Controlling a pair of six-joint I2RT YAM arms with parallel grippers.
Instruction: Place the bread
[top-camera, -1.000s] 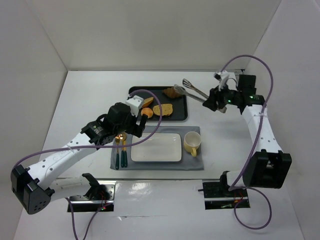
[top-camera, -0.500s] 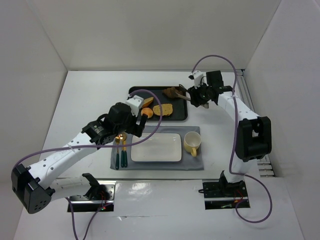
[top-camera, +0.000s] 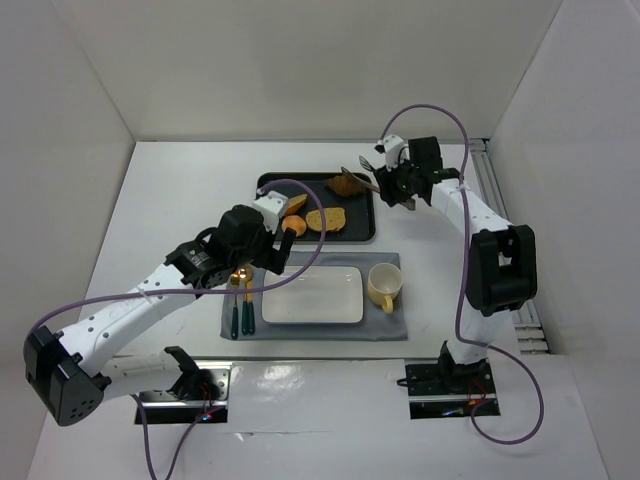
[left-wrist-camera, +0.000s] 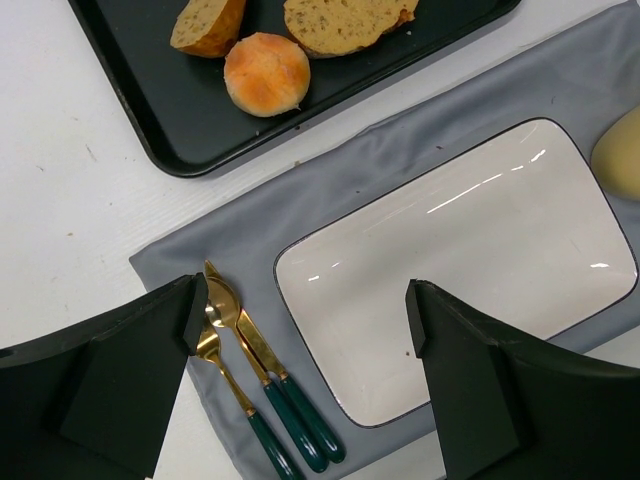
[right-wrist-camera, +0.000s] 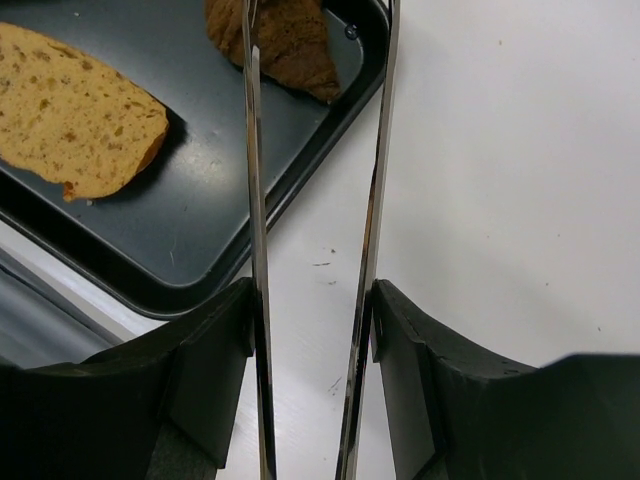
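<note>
Dark bread piece (right-wrist-camera: 288, 42), a crusty brown wedge with a rough, matt surface, lies in the far right corner of the black tray (right-wrist-camera: 190, 240), not yet lifted. Within the last second the right arm has swung in from the table's right side, so the tongs (right-wrist-camera: 255, 200) now reach it. One thin, mirror-bright steel blade crosses the wedge, while the other runs over the bare table just beside the tray's rim. That brings the pickup close, though I judge the blades do not yet straddle the wedge. The right gripper (right-wrist-camera: 312, 300) is part open on the tongs, a blade against each finger. Further along the tray lie a pale seeded slice (right-wrist-camera: 80, 115) and a glossy round roll (left-wrist-camera: 265, 73). The left gripper (left-wrist-camera: 305, 305) hangs unchanged, fingers spread and empty, over the glazed white rectangular plate (left-wrist-camera: 470, 230) on its grey cloth mat (left-wrist-camera: 200, 240).
</note>
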